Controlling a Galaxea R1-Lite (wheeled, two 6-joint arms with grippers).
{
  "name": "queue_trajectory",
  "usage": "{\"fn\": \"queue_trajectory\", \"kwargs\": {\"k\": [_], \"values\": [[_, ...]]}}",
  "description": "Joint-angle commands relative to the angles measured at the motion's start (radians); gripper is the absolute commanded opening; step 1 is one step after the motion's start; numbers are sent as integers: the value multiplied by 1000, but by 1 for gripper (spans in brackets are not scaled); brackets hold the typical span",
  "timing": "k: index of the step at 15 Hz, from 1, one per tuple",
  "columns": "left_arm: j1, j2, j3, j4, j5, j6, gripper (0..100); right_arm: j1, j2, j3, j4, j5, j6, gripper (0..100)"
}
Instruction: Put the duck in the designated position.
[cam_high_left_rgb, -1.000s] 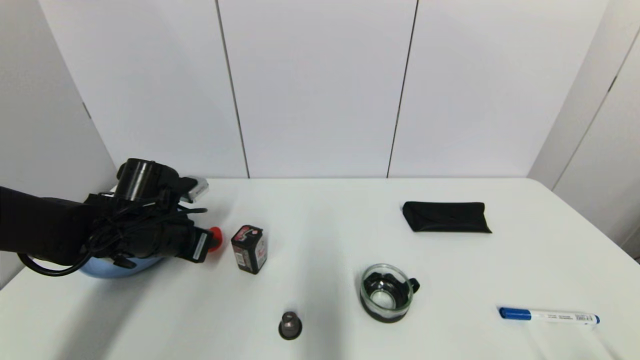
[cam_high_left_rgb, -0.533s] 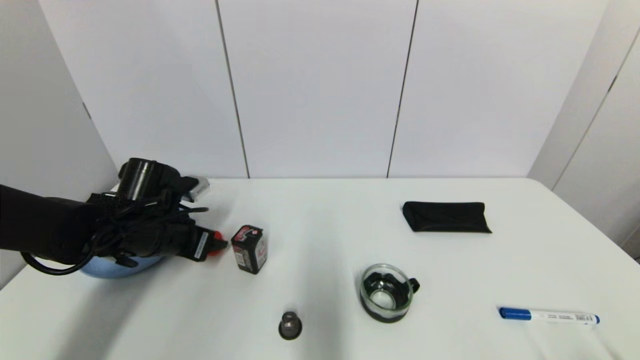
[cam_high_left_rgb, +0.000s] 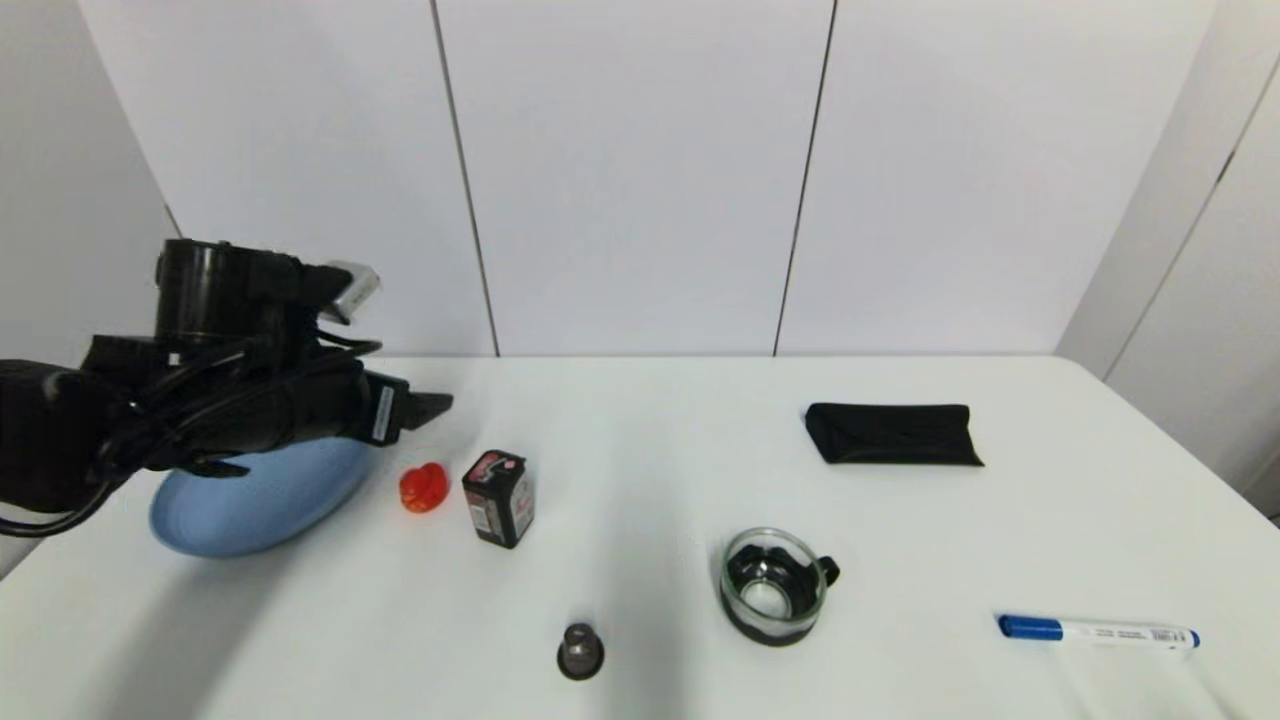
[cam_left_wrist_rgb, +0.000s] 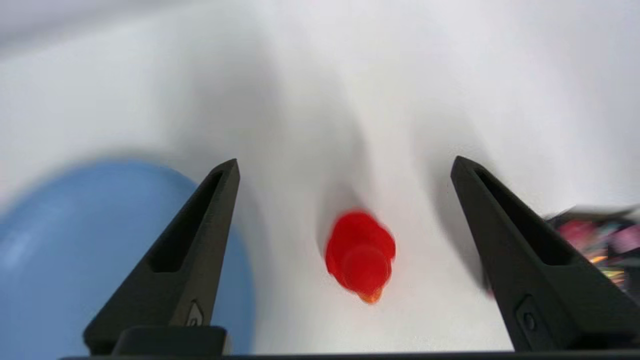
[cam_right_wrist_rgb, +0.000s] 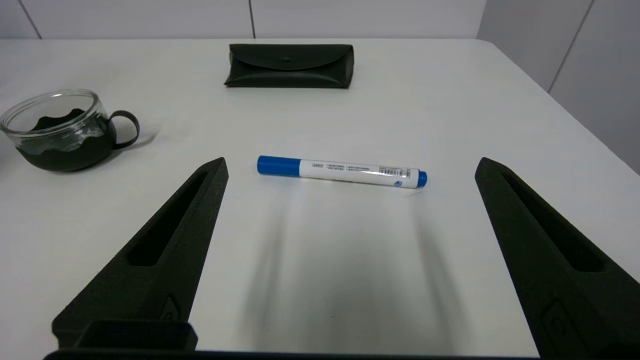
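Left hand (cam_high_left_rgb: 432, 404) is seen raised above the desk (cam_high_left_rgb: 640, 480) near its left edge, its fingers (cam_left_wrist_rgb: 192, 250) spread wide and nothing grasped between them; the arm is stretched over a blue plate (cam_high_left_rgb: 250, 495). Right hand (cam_right_wrist_rgb: 350, 165) is held low over the right side of the desk, its fingers likewise spread and empty.

Nearest the front edge, a small grey knob (cam_high_left_rgb: 581, 649) is found, and toward the front right corner a blue-capped marker (cam_high_left_rgb: 1097, 632) is laid flat. A glass cup (cam_high_left_rgb: 775, 585) with a black base is stood between the two, slightly farther back.

Farther in, toward the left edge, the duck (cam_high_left_rgb: 424, 487) is set on the bare desk, between the blue plate and a black battery-like box (cam_high_left_rgb: 498, 497), just beside the box and apart from the plate's rim. In the left wrist view the duck (cam_left_wrist_rgb: 361, 255) is seen below the gap between the spread fingers, untouched by either.

Toward the back right, a black pouch (cam_high_left_rgb: 892, 434) is laid flat
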Motion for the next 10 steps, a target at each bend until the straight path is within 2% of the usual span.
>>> {"fn": "queue_trajectory", "kwargs": {"k": [1, 5, 8, 10], "values": [[0, -222, -37, -14, 4, 1, 100, 0, 1, 9, -1, 0, 0, 100], [0, -411, -26, -8, 3, 0, 100, 0, 1, 9, -1, 0, 0, 100], [0, -492, 3, 4, 49, 1, 100, 0, 1, 9, -1, 0, 0, 100], [-1, -553, 41, 3, 44, 3, 100, 0, 1, 9, -1, 0, 0, 100]]}}
